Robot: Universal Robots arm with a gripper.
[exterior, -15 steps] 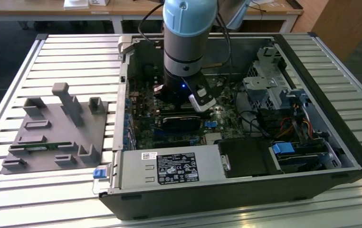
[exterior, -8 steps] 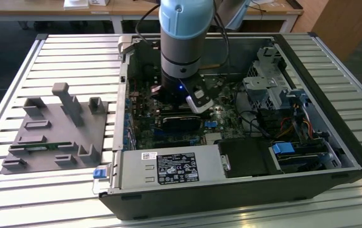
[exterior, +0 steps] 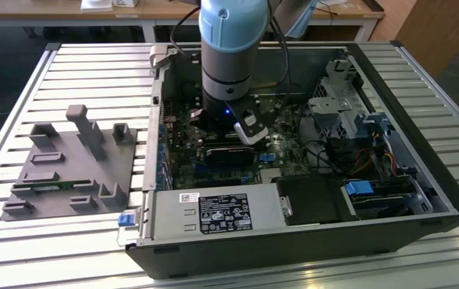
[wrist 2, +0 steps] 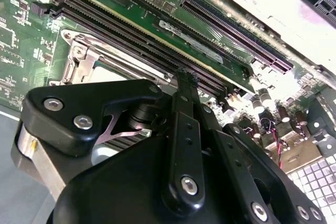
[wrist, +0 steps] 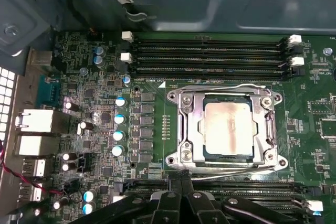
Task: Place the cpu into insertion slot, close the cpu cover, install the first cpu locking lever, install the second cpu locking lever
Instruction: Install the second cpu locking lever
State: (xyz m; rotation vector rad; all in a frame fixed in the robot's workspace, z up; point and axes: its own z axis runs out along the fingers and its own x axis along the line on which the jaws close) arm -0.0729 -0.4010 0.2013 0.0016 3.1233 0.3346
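Our hand (wrist: pixel 181 178) hangs with its fingers pressed together, nothing pinched between them, tips right at the edge of the insertion slot (wrist: pixel 227 127) next to a locking lever (wrist: pixel 226 168). The cpu (wrist: pixel 227 128) already sits in the slot, with the cpu cover (wrist: pixel 190 127) shut flat around it and both levers seemingly latched. We judge the risk to be the tips slipping off the lever onto the memory slots (wrist: pixel 210 56) alongside, or scraping the motherboard (wrist: pixel 100 108).
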